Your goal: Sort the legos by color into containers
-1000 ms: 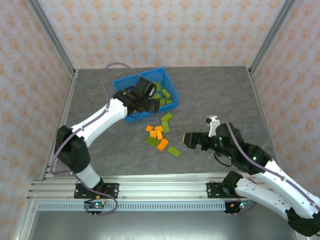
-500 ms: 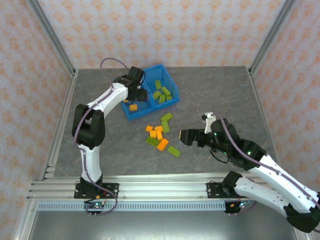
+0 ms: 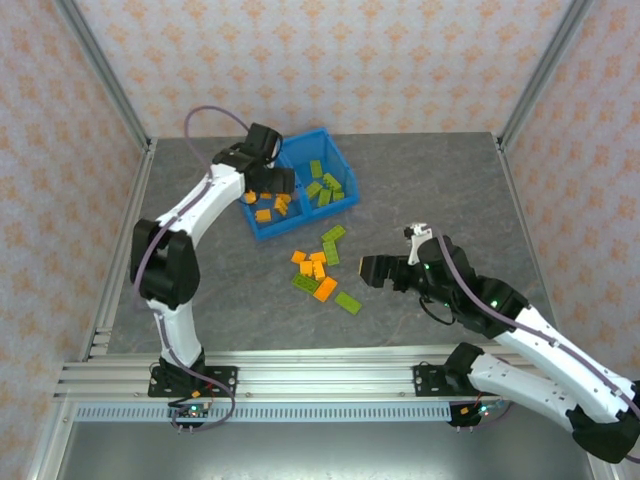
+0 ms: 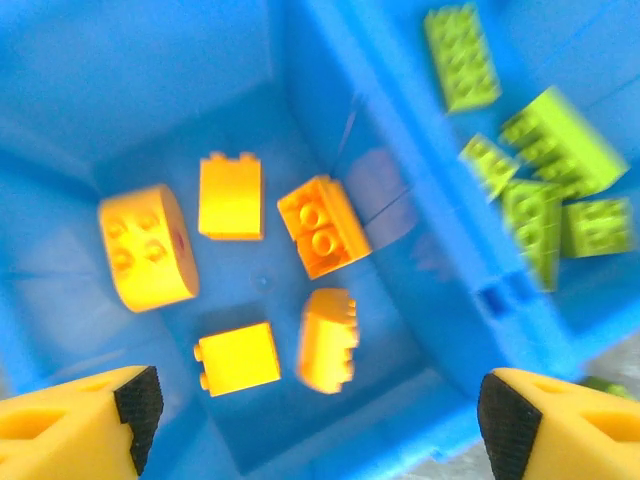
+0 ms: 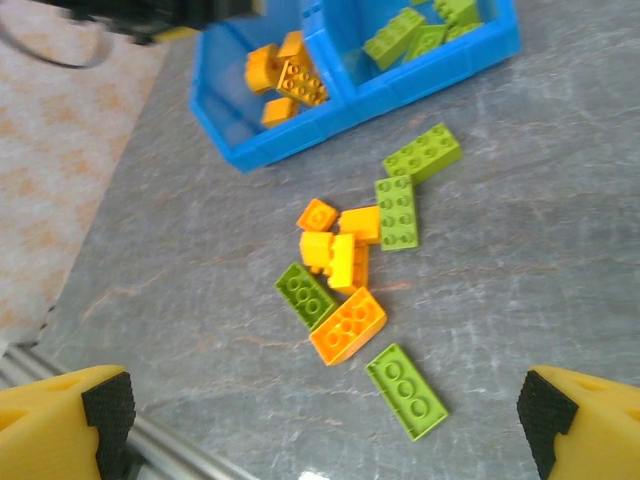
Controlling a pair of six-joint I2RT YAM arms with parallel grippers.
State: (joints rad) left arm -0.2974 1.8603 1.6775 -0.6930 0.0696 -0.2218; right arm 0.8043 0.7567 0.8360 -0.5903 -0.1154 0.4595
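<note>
The orange legos [image 4: 320,225] lie in the left compartment of the blue bin [image 4: 400,190], and the green legos [image 4: 545,150] in the right compartment. A mixed loose pile [image 5: 345,262] lies on the table [image 5: 560,230] just near of the bin. The left gripper [image 4: 320,410] hangs over the orange compartment, jaws spread and empty. The right gripper [image 5: 325,412] is right of the pile, jaws spread and empty.

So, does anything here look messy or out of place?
Nothing looks broken or mis-sorted: the blue bin holds only orange bricks in one compartment and only green bricks in the other. What stands out is the loose pile on the table, orange and green still jumbled together. The bin also sits skewed to the table's edges.
</note>
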